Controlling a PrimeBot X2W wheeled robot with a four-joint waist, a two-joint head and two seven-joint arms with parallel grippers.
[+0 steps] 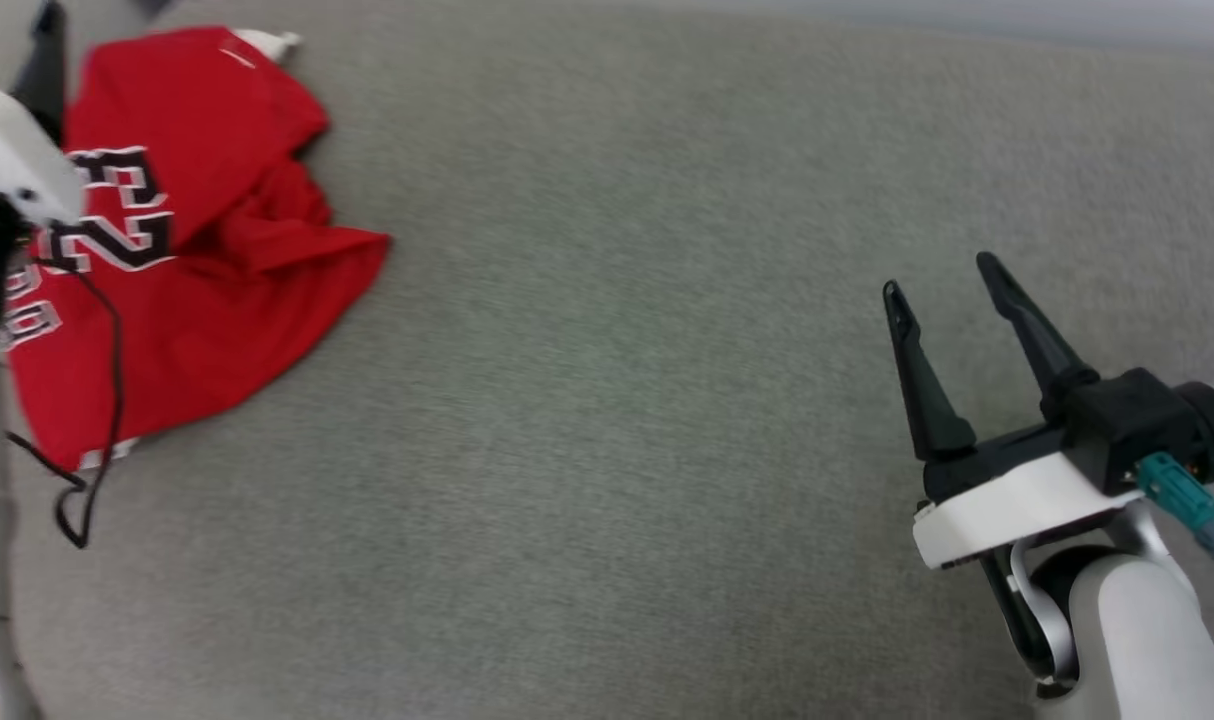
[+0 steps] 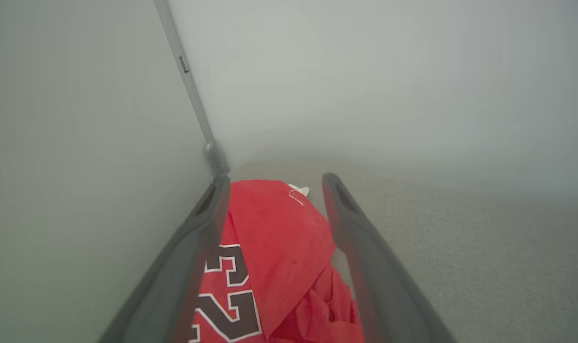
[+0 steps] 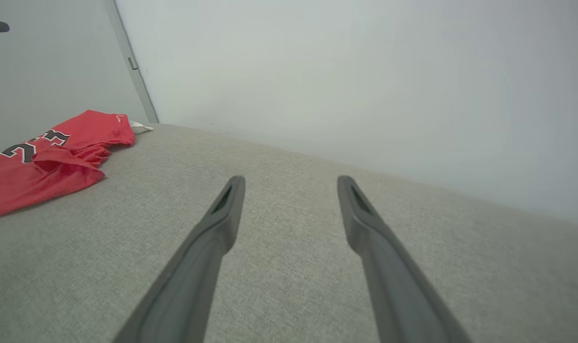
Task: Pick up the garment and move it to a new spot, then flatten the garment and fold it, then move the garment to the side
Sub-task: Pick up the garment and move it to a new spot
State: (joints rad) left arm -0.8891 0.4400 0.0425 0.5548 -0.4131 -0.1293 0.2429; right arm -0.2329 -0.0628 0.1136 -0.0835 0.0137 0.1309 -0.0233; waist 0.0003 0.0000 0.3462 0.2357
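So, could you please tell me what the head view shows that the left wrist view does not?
The head view adds the right gripper, open above the grey fabric surface and well apart from the garment, plus a black cable hanging across the garment. The left wrist view adds pale walls meeting at a grey corner strip, seen beyond the left gripper, whose open fingers frame the garment. Both share the crumpled red garment with its black, white-outlined 23, lying on the grey surface.
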